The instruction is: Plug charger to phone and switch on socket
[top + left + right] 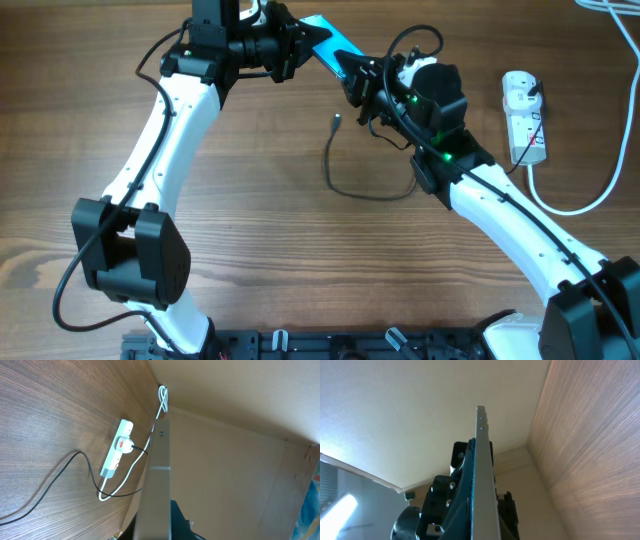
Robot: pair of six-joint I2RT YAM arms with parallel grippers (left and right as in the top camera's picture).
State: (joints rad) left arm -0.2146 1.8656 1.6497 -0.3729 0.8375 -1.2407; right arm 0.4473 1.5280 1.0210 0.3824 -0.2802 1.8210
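The phone, teal screen lit, is held in the air over the far middle of the table, between both grippers. My left gripper is shut on its left end, and the phone's grey edge runs up the middle of the left wrist view. My right gripper is shut on its right end, where the edge runs upward between black jaws. The charger cable lies loose on the table, its connector tip free below the phone. The socket lies at the right with a white plug in it, and also shows in the left wrist view.
A thick white cord curves from the socket along the right table edge and up to the far right corner. The black cable runs across bare wood between the arms. The wall stands just behind the phone.
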